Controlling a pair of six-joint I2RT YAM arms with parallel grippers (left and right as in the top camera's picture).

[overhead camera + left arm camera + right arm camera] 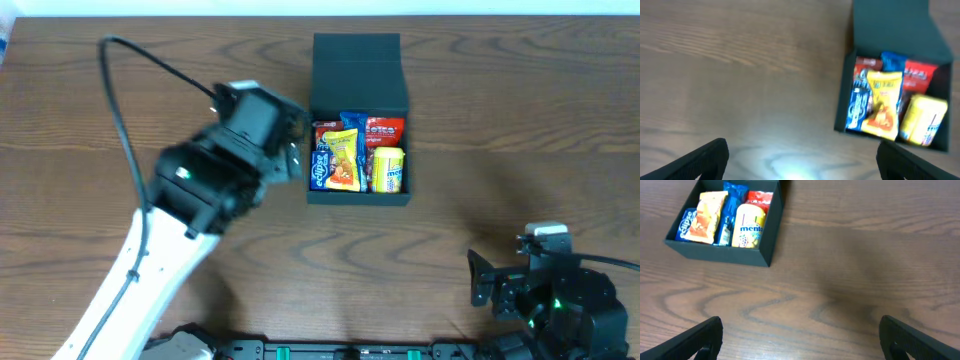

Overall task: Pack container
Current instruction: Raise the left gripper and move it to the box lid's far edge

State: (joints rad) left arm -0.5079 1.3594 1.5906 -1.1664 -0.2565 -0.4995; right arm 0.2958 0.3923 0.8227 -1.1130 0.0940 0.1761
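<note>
The wooden table [480, 120] spreads under everything. My left arm [150, 260] reaches in from the near left edge, and its wrist hangs just left of the container [715, 254]. My right arm [550, 290] sits folded low at the near right corner, well apart from the container.

The container stands toward the far middle of the table. Its lid [357, 68] is folded back flat on the far side, so the inside is in view. Snack packets fill it: a red one [385, 130] at the back, a yellow mint pack [389, 170] at the front right, an orange-yellow packet [342, 158] lying over a blue one [320, 168] at the left.

My left gripper [802, 162] stands spread wide above bare wood, holding nothing. My right gripper [800, 340] is just as wide and empty.
</note>
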